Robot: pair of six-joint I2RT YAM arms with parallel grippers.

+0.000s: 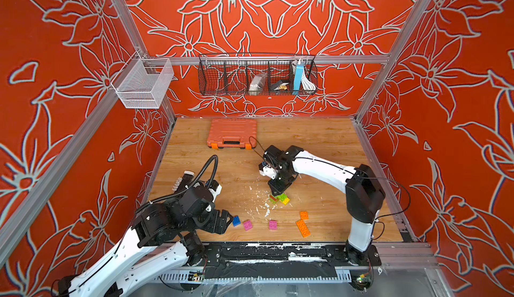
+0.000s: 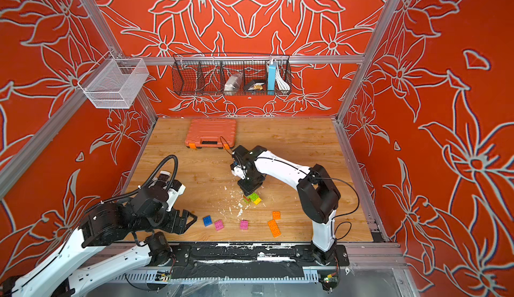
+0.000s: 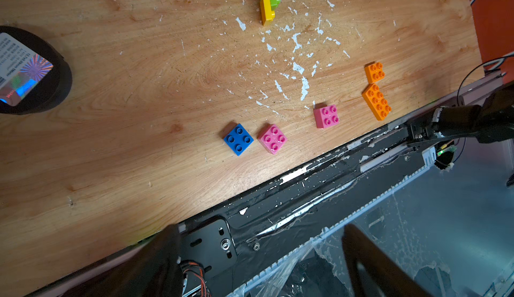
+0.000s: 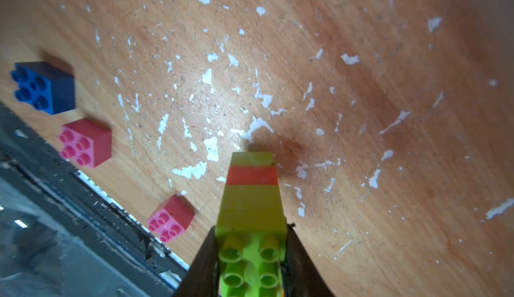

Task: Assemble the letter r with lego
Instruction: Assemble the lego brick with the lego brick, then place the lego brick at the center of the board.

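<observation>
My right gripper (image 1: 278, 193) points down and is shut on a lego stack (image 4: 251, 198) of green, red and green bricks. The stack's lower end is a little above the wooden table (image 1: 319, 153), and a yellow brick (image 3: 267, 8) hangs off its side. Loose lego lies near the front edge: a blue brick (image 1: 236, 220), two pink bricks (image 1: 247, 225) (image 1: 273, 224), a square orange brick (image 1: 303, 215) and a long orange brick (image 1: 303, 228). My left gripper (image 1: 229, 219) is open and empty, just left of the blue brick (image 3: 238, 139).
A salmon-orange toolbox (image 1: 232, 133) lies at the back of the table. A black wire basket (image 1: 257, 77) and a white mesh basket (image 1: 144, 83) hang on the frame. White flecks litter the wood. A black rail (image 1: 272, 249) runs along the front edge.
</observation>
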